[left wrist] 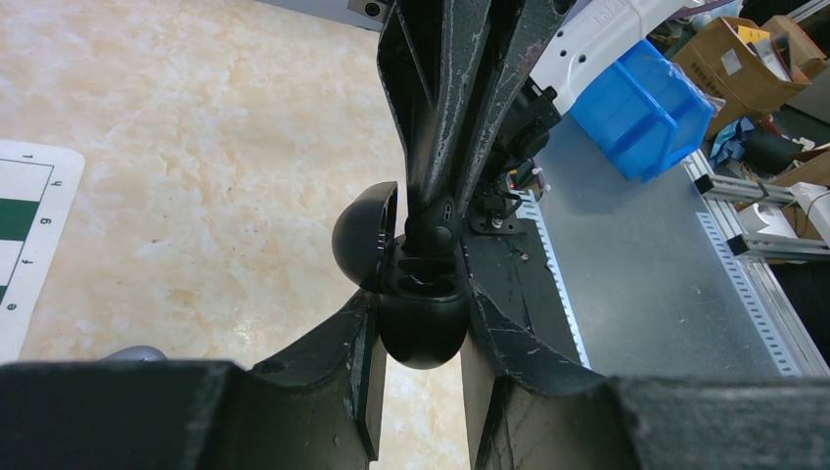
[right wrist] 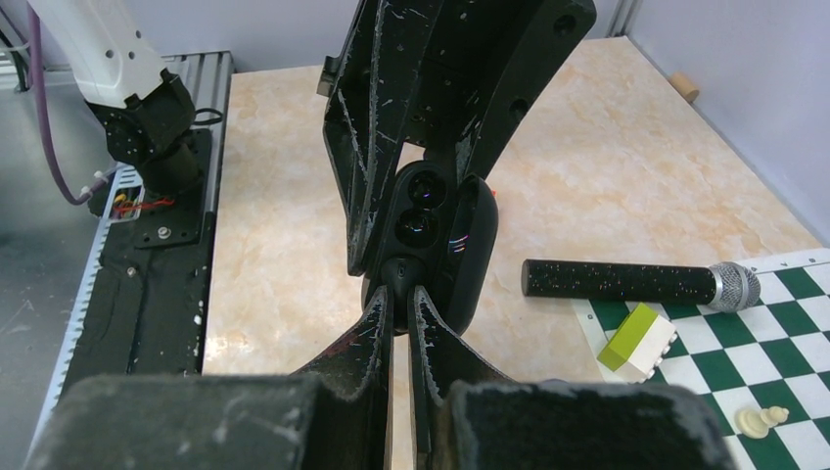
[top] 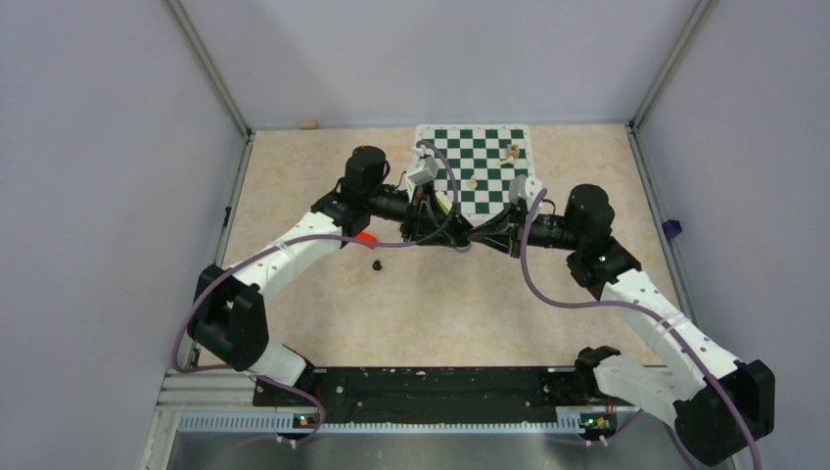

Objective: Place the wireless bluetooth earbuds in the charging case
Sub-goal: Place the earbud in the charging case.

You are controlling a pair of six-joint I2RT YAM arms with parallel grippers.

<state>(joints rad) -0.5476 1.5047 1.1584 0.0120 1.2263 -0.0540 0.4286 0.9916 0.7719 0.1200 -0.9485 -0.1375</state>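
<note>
The wireless bluetooth earbuds (top: 377,265) are not all in the case yet. One black bud lies loose on the tabletop (top: 440,323), just beside the red block (top: 365,237) and under the left arm. Others may already sit in the wells, but the glossy shapes there are too dark to tell apart.

The left claw (left wrist: 421,311) is clamped on the rounded black body of the charging case (left wrist: 423,333). It holds the case up off the tabletop with the lid (left wrist: 364,235) swung open to one side. Held this way, the wells face the other arm and the case stays put under a push.

The right claw (right wrist: 398,294) meets the case head-on, with its fingers drawn almost together and the tips right at the mouth. That narrow pinch suits so small a part. Whether a bud sits between the tips I cannot tell.

My reading is that a bud is being seated, or pressed home, at this point. The work happens mid-air near the chessboard (top: 475,162) and well clear of the microphone (right wrist: 626,282), so nothing crowds the two claws. The loose bud looks like the next pick.
</note>
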